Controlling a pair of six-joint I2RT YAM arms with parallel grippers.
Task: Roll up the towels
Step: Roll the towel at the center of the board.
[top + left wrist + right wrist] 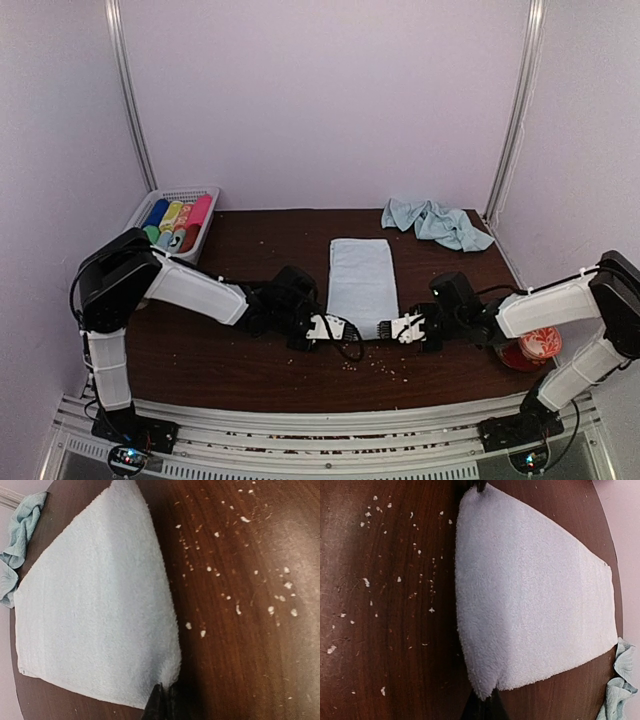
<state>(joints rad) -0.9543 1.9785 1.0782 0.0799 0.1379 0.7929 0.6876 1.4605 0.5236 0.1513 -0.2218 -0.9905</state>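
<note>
On the dark wooden bench (pixel 250 370) the flat towel (pixel 361 272) lay spread lengthwise at the middle, and the crumpled towel (pixel 436 222) sat heaped at the far right corner, well apart from it. The left claw (pixel 161 702) was pressed together on the flat towel's near left corner, the right claw (pixel 482 707) likewise on its near right corner. Pale crumbs (pixel 220 570) dotted the wood beside that near edge.

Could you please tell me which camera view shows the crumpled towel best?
The top external view: it shows the whole crumpled towel, unobstructed. The left wrist view catches only part of it at its left edge; the right wrist view shows just a sliver in its bottom right corner.
</note>
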